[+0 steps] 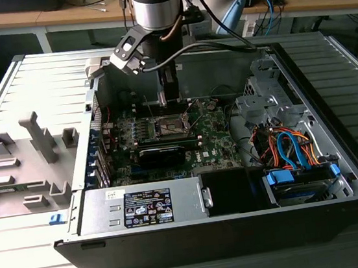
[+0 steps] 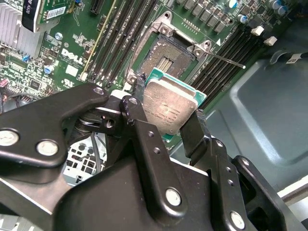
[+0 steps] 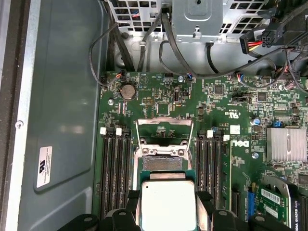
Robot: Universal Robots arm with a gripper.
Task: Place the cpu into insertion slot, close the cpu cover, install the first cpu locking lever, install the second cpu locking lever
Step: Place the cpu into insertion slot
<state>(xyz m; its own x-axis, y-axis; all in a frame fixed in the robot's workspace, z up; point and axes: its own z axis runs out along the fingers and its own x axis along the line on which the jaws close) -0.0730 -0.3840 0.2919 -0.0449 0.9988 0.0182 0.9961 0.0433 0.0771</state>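
Just above the open insertion slot (image 2: 166, 60), the jaws clamp the cpu (image 2: 168, 108)

cpu (image 2: 169, 108): dull silvery metal | case panel (image 3: 67, 96): smooth grey metal

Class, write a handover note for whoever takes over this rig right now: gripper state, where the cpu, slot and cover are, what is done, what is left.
Gripper: shut on the cpu, held close by the slot, not seated.
Slot: open, dark centre showing.
Cover: seems swung up, off the slot.
Done: cpu picked up and brought over.
Left: seat cpu, close cover, latch both levers; one lever sticks out loose.
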